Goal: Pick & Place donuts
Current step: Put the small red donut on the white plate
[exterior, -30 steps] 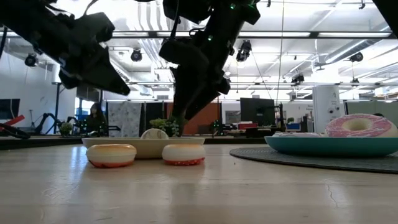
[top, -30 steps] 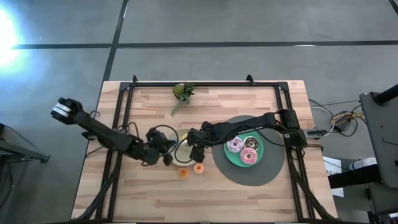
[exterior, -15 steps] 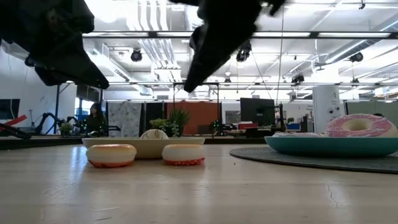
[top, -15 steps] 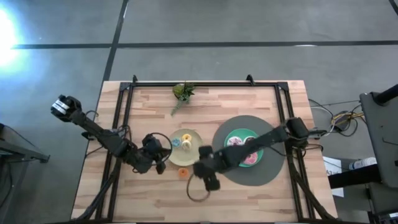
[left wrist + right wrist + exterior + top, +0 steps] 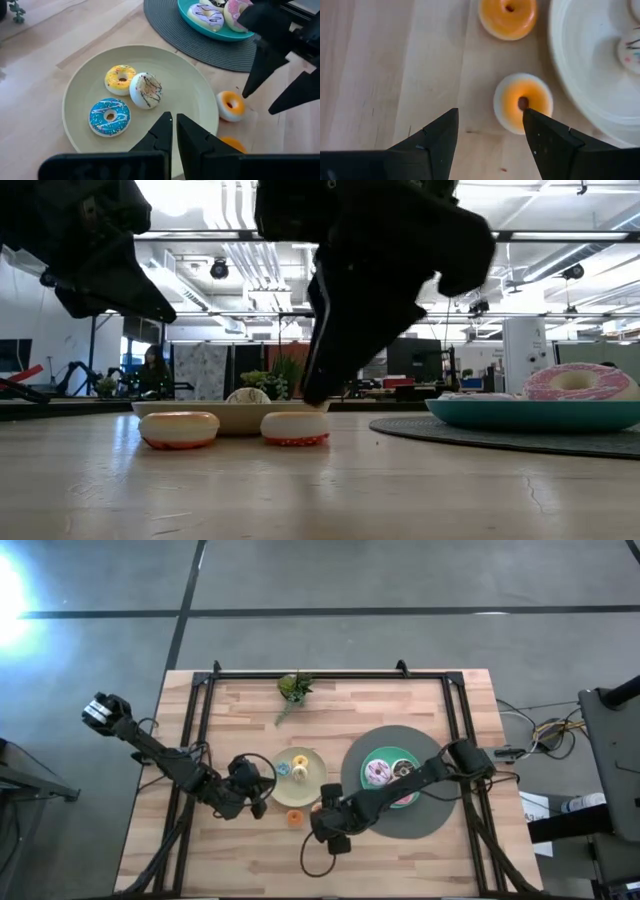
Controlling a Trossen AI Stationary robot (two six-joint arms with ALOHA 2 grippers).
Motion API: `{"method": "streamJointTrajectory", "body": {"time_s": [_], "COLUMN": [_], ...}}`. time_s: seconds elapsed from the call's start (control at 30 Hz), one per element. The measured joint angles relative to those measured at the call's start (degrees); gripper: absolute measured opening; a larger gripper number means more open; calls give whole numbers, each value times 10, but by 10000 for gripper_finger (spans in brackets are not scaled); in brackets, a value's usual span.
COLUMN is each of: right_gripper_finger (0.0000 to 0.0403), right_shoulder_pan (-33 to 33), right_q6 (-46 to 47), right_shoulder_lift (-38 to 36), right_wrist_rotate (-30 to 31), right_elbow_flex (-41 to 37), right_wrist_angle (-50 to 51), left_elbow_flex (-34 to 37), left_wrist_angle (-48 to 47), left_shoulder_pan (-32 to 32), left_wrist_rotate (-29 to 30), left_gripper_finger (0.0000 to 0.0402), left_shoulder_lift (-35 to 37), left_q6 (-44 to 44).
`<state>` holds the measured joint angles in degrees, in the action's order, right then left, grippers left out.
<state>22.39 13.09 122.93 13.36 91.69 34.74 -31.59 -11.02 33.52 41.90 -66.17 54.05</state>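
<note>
Two orange mini donuts lie flat on the wood by the beige plate (image 5: 298, 777): one (image 5: 522, 102) just ahead of my open right gripper (image 5: 490, 114), whose fingers stand to either side without touching, the other (image 5: 507, 17) beyond it. In the low view both donuts (image 5: 180, 429) (image 5: 295, 427) rest on the table, with the right gripper (image 5: 318, 385) low over the second. The beige plate (image 5: 200, 95) carries yellow (image 5: 120, 79), cream (image 5: 146, 90) and blue (image 5: 110, 116) mini donuts. My left gripper (image 5: 173, 119) is shut and hovers by that plate's left rim.
A teal plate (image 5: 372, 798) with a pink donut (image 5: 378, 774) and more sits on a round dark mat (image 5: 420, 820) to the right, partly under my right arm. A small plant (image 5: 293, 688) stands by the far edge. Bare wood lies toward the near edge.
My right gripper swung from over the beige plate's near-right rim toward the table's near edge, then dropped low over the two orange mini donuts, staying open. My left gripper drew back a little toward the table's left. The donuts stayed put.
</note>
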Motion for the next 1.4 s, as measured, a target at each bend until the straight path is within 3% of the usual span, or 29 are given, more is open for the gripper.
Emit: {"method": "streamJointTrajectory", "body": {"time_s": [0.8, 0.97, 1.17, 1.4], "right_gripper_finger": [140, 105, 21, 8], "right_shoulder_pan": [-19, -22, -39, -63], "right_q6": [7, 57, 143, 243], "right_shoulder_lift": [39, 26, 20, -32], "right_wrist_rotate": [-27, -32, -31, -43], "right_elbow_flex": [2, 3, 3, 2], "right_wrist_angle": [-39, -27, -15, -69], "left_elbow_flex": [0, 0, 0, 0], "left_wrist_angle": [-6, -6, -6, -7], "left_shoulder_pan": [0, 0, 0, 0], "left_wrist_rotate": [0, 0, 0, 0], "left_gripper_finger": [0, 0, 0, 0], "left_shoulder_lift": [0, 0, 0, 0], "left_q6": [3, 2, 1, 0]}}
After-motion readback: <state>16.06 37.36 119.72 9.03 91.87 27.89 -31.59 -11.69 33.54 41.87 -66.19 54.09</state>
